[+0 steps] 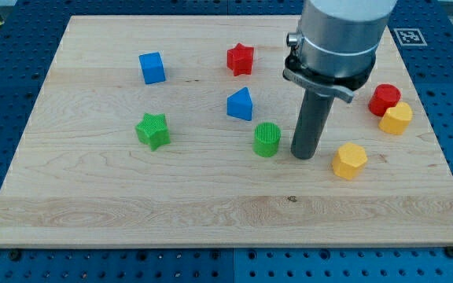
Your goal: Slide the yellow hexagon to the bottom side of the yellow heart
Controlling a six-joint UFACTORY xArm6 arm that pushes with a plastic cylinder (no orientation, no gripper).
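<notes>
- While it rests on the light wooden tabletop point(93, 204), my tip point(303, 155) sits between the ribbed green cylinder block point(267, 140) and the yellow hexagon block point(349, 160).
- That hexagon lies at four o'clock of my tip, close by.
- At one o'clock of the hexagon, apart from it, the second yellow block point(396, 119), its shape unclear, touches the red cylinder block point(384, 98).
- No gripper exists; only a rod.

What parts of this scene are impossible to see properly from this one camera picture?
- Upper arm: cut off by the view's top; only the grey housing shows.
- Red block: its lower right is hidden by the yellow block touching it, so its shape is unsure.
- Which yellow block is the heart: too small to tell; the other sits right of my tip.
</notes>
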